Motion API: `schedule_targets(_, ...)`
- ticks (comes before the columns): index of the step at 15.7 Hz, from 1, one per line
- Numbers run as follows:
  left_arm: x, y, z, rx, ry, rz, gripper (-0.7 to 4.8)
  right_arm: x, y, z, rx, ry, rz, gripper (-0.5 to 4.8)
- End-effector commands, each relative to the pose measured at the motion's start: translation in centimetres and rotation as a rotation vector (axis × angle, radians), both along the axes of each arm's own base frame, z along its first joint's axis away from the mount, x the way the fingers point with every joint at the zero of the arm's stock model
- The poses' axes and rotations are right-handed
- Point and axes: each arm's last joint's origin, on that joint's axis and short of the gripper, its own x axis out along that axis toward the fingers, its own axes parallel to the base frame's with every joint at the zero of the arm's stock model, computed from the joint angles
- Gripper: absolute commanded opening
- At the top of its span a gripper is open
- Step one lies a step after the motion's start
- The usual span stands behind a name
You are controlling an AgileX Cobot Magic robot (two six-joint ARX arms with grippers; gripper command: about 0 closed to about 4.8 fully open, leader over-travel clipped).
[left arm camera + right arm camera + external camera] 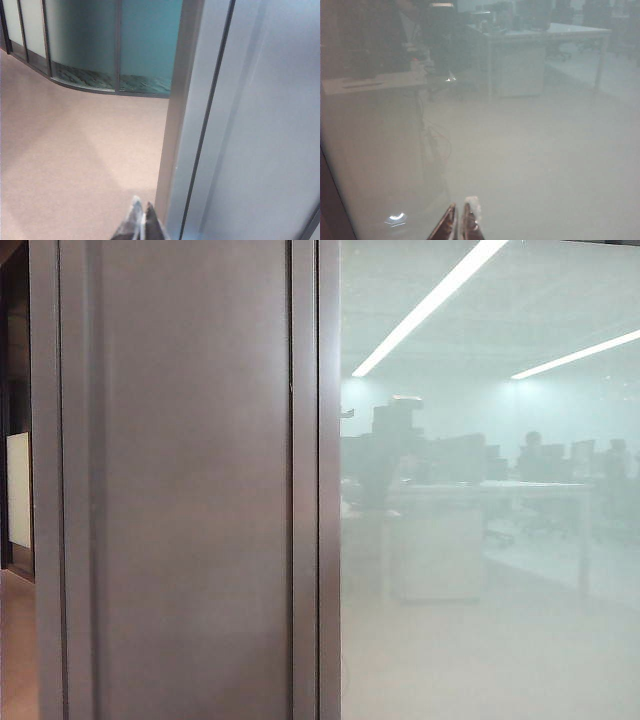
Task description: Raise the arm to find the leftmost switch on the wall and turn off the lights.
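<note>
Both claws pinched nearly closed and holding nothing, facing a grey wall panel and a frosted glass partition.

The left gripper [141, 222] hangs over bare pinkish floor [75, 150] just beside the metal door frame [175, 130], fingertips almost touching; curved frosted panels [100, 45] close the far side. The right gripper [459, 222] points at the misted glass [530, 165], tips a sliver apart. Through the haze sit a pale desk [470, 530], dark monitors [455, 455] and ceiling light strips [430, 302]. The arm [427, 125] shows only as a dim jointed reflection with trailing cables in that glass. No switch shows anywhere.
</note>
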Motion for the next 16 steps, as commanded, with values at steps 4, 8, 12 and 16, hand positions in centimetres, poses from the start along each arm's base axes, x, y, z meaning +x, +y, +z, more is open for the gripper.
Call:
schedule_targets(4,0.0,0.0,0.2,0.006,-0.012,-0.004,-0.05,0.0,0.0,0.2,-0.002,-0.018,0.0,0.22)
schedule_targets(8,0.0,0.0,0.4,0.002,-0.036,-0.004,-0.05,0.0,0.0,0.3,-0.002,-0.023,0.0,0.22)
schedule_targets(12,-0.3,-0.1,2.3,-0.169,-0.228,-0.031,-0.06,-0.4,0.0,2.3,-0.003,-0.235,0.011,0.22)
schedule_targets(16,-1.2,-0.1,5.2,-0.18,-0.327,-0.045,-0.06,-1.3,0.0,5.3,0.083,-0.372,0.023,-0.07)
